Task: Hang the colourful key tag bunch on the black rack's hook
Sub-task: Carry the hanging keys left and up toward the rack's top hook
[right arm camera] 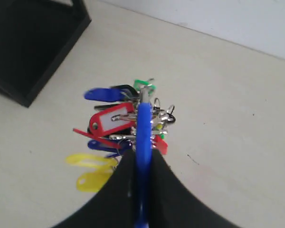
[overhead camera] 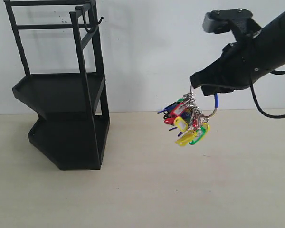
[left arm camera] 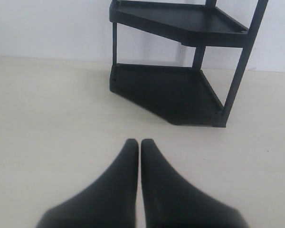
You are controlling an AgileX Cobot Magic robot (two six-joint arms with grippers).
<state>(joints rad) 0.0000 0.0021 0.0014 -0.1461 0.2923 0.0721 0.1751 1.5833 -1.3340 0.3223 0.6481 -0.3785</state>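
R pincer [overhead camera: 194,83]: clenched on the blue loop [right arm camera: 143,124] of the bunch [overhead camera: 186,118]. Wrist view shows the loop pinched between the two black fingers [right arm camera: 116,190] and running out past the tips. Grip looks firm; no gap seen between fingers and loop.

Bunch: hangs straight below the R pincer, in mid-air, clear of the bench [overhead camera: 190,194]. Tags seen are yellow, green, red and blue, on metal rings, with the yellow ones lowest. In the ext. view part of the loop curves out on the arm side of the pincer, then drops back into the rings.

Rack [overhead camera: 61,90]: upright on the bench, well apart from the R pincer, beyond the bunch on the side away from the arm. Two angular trays, open bar frame on top. Wall [overhead camera: 147,47] behind.

Hook [overhead camera: 99,21]: on the top frame, tip upturned, higher than the R pincer and well apart from it. Bunch not yet on it.

L pincer [left arm camera: 140,142]: fingers pressed together at the tips, gripping nothing. It sits well above the bench. Rack's lower tray lies ahead of the tips — well apart, not touching.
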